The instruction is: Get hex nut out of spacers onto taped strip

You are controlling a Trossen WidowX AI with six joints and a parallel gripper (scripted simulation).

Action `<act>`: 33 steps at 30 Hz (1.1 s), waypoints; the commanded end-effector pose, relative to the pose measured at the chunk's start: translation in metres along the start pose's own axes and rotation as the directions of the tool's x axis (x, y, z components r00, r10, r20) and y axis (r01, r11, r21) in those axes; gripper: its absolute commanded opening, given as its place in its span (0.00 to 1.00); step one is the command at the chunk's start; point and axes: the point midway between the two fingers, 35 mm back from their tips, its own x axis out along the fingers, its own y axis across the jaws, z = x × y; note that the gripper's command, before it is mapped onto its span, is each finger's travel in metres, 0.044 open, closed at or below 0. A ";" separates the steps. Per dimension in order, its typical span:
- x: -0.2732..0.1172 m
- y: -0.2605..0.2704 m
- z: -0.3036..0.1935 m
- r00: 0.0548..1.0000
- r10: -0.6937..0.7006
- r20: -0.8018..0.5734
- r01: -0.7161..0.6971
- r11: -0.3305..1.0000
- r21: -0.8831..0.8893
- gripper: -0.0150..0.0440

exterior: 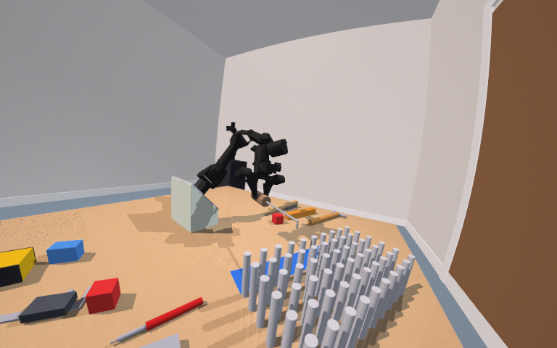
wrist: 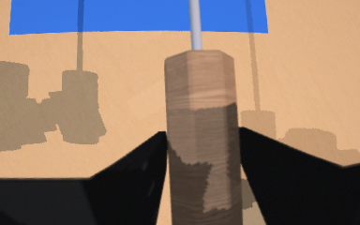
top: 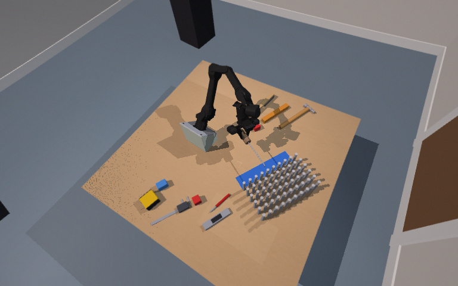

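Observation:
My gripper (top: pixel 243 134) (exterior: pixel 259 196) (wrist: pixel 201 137) is shut on the wooden handle of a hooked tool (top: pixel 246 138) (exterior: pixel 263 199) (wrist: pixel 201 80), held above the table. The tool's thin metal shaft (top: pixel 256 154) (exterior: pixel 282 211) (wrist: pixel 195 25) points toward the spacers, and its short bent tip (exterior: pixel 297 225) hangs down in the exterior view, in the air. The blue taped strip (top: pixel 242 179) (exterior: pixel 236 277) (wrist: pixel 136 19) lies in front of the standing metal spacers (top: pixel 263 216) (exterior: pixel 276 315). The spacers stand upright in rows. The nut is not visible among them.
A red block (top: pixel 257 127) (exterior: pixel 277 218), an orange bar (top: pixel 275 113) and a hammer (top: pixel 294 118) lie beyond the gripper. On the other side lie a red screwdriver (top: pixel 222 200), a grey level (top: pixel 216 218), a caliper (top: pixel 182 206), a second red block (top: pixel 196 199), and blue (top: pixel 161 184) and yellow (top: pixel 149 198) blocks.

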 end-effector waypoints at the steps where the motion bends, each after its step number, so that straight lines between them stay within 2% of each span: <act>1: 0.023 0.002 -0.007 1.000 -0.009 -0.002 0.009 1.000 0.009 0.25; 19: 0.102 0.016 -0.057 1.000 0.014 0.004 -0.014 1.000 0.017 0.25; 33: 0.105 0.016 -0.055 1.000 0.017 0.005 -0.017 1.000 0.017 0.25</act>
